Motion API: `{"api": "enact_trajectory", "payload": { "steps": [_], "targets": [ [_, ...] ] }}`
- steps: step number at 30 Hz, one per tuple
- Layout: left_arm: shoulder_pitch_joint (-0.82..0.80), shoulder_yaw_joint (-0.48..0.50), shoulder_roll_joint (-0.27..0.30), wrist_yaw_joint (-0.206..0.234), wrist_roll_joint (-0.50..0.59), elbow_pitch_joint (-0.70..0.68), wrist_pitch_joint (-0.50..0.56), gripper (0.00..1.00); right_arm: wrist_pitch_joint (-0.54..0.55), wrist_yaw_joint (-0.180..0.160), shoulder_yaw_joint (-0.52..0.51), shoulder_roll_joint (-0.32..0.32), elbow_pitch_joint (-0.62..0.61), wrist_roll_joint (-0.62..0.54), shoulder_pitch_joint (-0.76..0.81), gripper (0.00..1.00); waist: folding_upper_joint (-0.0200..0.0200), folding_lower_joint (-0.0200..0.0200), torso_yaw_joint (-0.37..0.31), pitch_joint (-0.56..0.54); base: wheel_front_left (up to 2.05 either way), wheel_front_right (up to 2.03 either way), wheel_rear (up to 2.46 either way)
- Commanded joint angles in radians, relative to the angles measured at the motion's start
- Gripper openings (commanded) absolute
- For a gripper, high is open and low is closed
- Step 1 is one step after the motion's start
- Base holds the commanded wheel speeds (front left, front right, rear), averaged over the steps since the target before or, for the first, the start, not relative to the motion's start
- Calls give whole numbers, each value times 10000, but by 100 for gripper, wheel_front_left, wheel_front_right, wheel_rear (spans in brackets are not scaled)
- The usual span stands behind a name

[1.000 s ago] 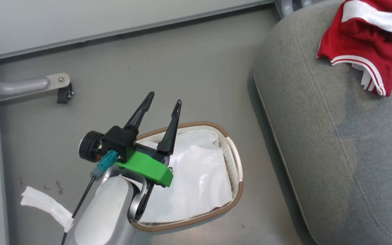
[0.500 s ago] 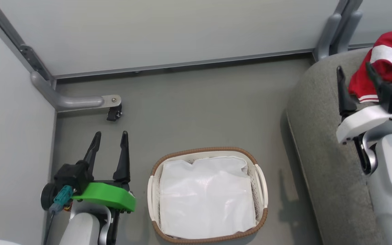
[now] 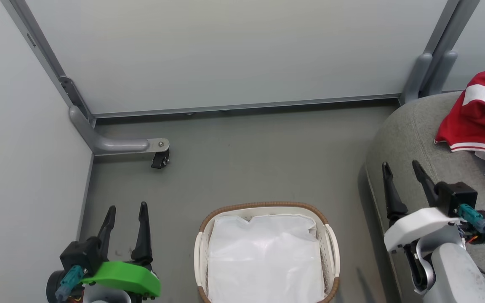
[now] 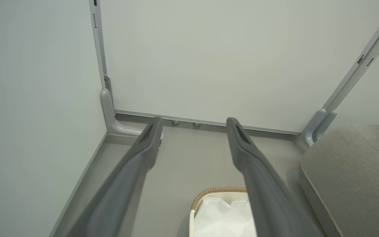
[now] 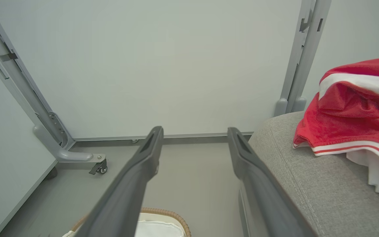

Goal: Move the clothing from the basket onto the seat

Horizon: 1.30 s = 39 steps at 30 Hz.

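The red clothing (image 3: 480,124) with white bands lies on the grey seat (image 3: 411,139) at the far right; in the right wrist view the clothing (image 5: 350,121) rests on the seat (image 5: 294,171). On the floor stands the white basket (image 3: 331,248) with a brown rim, a plain white sheet (image 3: 263,256) inside it. My left gripper (image 3: 126,208) is open at the lower left, left of the basket. My right gripper (image 3: 400,166) is open over the seat's edge, empty. The left wrist view shows the left gripper (image 4: 194,121), the basket (image 4: 215,191) and the seat (image 4: 347,171).
Pale partition walls (image 3: 234,50) close the far side and the left. A grey bracket foot with a small castor (image 3: 158,158) stands on the grey floor (image 3: 246,160) by the left wall. A grey post (image 3: 436,63) rises behind the seat.
The camera has swung up and left, so the whole picture shifted. My right gripper has drawn back from the clothing to the seat's edge. My left gripper has moved off the basket to its left.
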Motion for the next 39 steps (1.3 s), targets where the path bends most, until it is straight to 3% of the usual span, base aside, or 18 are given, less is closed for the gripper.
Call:
{"api": "enact_trajectory", "payload": {
  "steps": [1, 10, 29, 30, 35, 39],
  "targets": [
    [242, 8, -2, 75, -33, -5, -2, 100, -18, -15, 40, -35, -102, 171, 274, 100, 0, 1, 5, -59, 0, 0, 0],
    [736, 16, 0, 86, -302, -15, -2, 100, -18, -15, 526, -28, -306, 473, 1201, 100, 0, 1, -64, -192, 0, 0, 0],
    [655, -127, 0, 75, -371, -28, -2, 100, -18, -15, 669, -27, -341, 659, 1337, 100, 0, 1, -80, -165, 0, 0, 0],
    [660, -115, -10, 75, -343, 13, 0, 0, 2, 0, 673, 21, -280, 623, 1169, 0, 0, 1, -80, -164, 0, 0, 0],
    [718, -119, -29, 74, -442, 369, 30, 0, 67, 0, 649, 101, 77, 723, 1358, 0, 0, 1, -80, -165, 0, 0, 0],
    [643, 35, -23, 62, -1329, 277, 290, 0, 373, -1, 526, 92, -34, 1702, 1340, 0, 0, 1, -87, -178, 0, 0, 0]
  ]
}}
